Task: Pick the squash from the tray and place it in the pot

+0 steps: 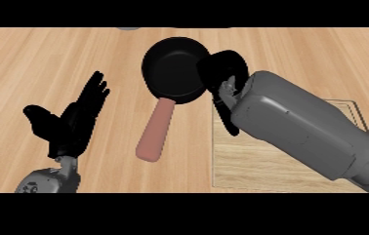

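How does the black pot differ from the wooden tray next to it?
The pot is black and round with a long pinkish handle; the tray is pale wood, flat and rectangular. The pot shows almost whole, with the right hand over its right rim; the tray is largely hidden under the right forearm. Both sit on the counter.
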Robot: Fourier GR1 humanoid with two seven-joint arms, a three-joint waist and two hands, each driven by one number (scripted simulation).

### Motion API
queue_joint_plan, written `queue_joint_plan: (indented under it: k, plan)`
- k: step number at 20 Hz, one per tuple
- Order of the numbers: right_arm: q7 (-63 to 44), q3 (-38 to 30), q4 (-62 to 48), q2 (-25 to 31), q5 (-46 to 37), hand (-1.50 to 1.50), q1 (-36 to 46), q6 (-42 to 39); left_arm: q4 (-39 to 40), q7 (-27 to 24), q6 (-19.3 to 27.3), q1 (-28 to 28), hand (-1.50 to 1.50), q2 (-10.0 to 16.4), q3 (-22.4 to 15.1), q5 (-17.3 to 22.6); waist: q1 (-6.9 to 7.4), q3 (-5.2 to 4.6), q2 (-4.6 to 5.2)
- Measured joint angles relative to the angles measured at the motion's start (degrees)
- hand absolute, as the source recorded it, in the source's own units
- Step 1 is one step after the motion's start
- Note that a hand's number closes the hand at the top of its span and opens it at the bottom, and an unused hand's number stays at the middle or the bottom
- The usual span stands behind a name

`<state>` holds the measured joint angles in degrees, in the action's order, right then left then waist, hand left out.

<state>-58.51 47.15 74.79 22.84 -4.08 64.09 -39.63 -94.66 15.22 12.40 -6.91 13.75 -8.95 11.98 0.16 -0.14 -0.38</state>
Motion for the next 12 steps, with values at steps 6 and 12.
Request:
queue_joint_plan:
  k: [6,12]
  plan:
    - [-0.2,2.3,-3.4,0.2,-0.6,-1.5,-0.7,-2.3,-0.2,0.9,0.6,-1.0,0.0,-0.4,0.1,-0.8,-0.37,0.04,0.03]
    - [-1.7,3.8,-2.7,0.3,-3.2,-1.5,-3.1,-2.4,-0.9,1.2,0.4,-0.4,0.0,-0.7,0.2,-1.1,-0.6,0.07,-0.03]
